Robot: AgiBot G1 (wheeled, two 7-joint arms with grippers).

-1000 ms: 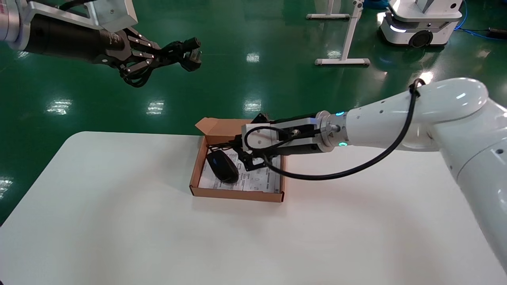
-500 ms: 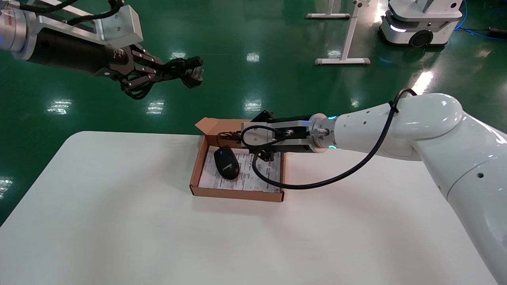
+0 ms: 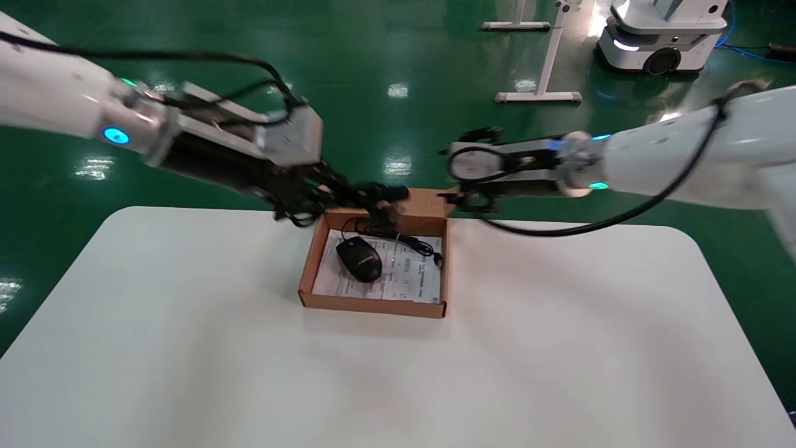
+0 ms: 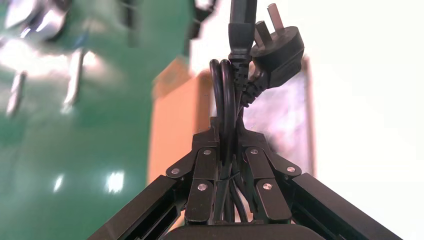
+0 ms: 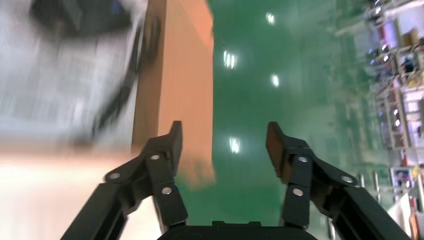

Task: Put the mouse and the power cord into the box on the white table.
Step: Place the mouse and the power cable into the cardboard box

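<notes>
We're in a robotics lab or test hall, by the look of it. Glossy green floor (image 3: pixel 398 50) all around, the painted industrial kind, throwing back rows of ceiling lights. Far right, another white wheeled robot base (image 3: pixel 660 34) sits parked with a lit strip on its front, blue cables (image 3: pixel 746 50) trailing on the floor beside it. Far middle, white metal stand legs (image 3: pixel 544 62) planted on the floor. Near us, one plain white bench (image 3: pixel 186 348) standing alone. In the right wrist view, crowded shelving (image 5: pixel 400 75) lines the hall's edge.
</notes>
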